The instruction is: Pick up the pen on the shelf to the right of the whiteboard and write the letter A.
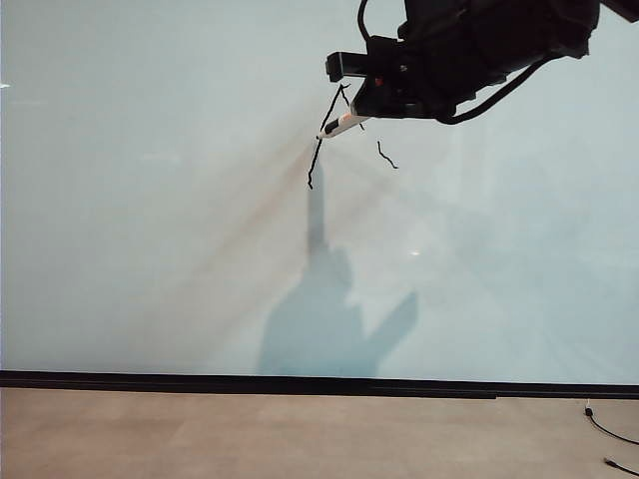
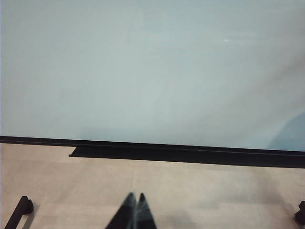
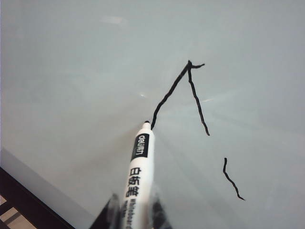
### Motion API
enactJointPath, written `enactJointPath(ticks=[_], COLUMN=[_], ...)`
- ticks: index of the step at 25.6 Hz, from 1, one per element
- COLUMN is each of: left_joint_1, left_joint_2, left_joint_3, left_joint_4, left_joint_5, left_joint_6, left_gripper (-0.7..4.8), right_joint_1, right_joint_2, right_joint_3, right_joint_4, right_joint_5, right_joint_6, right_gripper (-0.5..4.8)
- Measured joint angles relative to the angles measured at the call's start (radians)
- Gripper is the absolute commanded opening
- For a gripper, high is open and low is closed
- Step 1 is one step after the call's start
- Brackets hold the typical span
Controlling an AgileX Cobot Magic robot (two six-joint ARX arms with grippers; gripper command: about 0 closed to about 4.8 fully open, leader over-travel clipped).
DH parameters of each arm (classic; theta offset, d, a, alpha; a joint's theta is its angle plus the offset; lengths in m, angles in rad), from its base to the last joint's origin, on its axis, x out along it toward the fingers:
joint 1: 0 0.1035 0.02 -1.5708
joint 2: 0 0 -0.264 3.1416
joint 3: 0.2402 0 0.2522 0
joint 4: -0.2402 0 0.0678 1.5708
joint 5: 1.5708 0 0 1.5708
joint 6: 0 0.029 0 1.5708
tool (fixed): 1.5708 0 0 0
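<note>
The whiteboard (image 1: 150,200) fills most of the exterior view. My right gripper (image 1: 371,103) reaches in from the upper right and is shut on the pen (image 1: 342,124), a white barrel with a black band. In the right wrist view the pen (image 3: 139,167) sticks out from the right gripper (image 3: 136,210), its dark tip against the left leg of the letter A (image 3: 190,90); whether it touches the board I cannot tell. A short detached stroke (image 3: 232,179) lies beside the A. My left gripper (image 2: 135,196) is shut and empty, low over the floor. The shelf is out of view.
A black strip (image 1: 300,383) runs along the board's bottom edge, with tan floor (image 1: 250,439) below it. Cables (image 1: 609,431) lie on the floor at the right. A black ledge (image 2: 181,154) and dark frame feet (image 2: 20,210) show in the left wrist view.
</note>
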Motion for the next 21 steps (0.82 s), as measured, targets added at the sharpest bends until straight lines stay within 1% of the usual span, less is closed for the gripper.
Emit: enactJointPath(ticks=[11,21], left_joint_1=[0.000,0.000], left_joint_2=[0.000,0.000], left_joint_3=[0.000,0.000], left_joint_4=[0.000,0.000], left_joint_5=[0.000,0.000], left_joint_6=[0.000,0.000], left_gripper=[-0.04,-0.04], right_joint_1=[0.001,-0.002], right_joint_2=[0.014,-0.037], right_joint_3=[0.010,0.010], right_joint_4=[-0.002,-0.065], right_joint_5=[0.035,0.079], right_joint_6=[0.000,-0.021], right_gripper=[-0.05,-0.05])
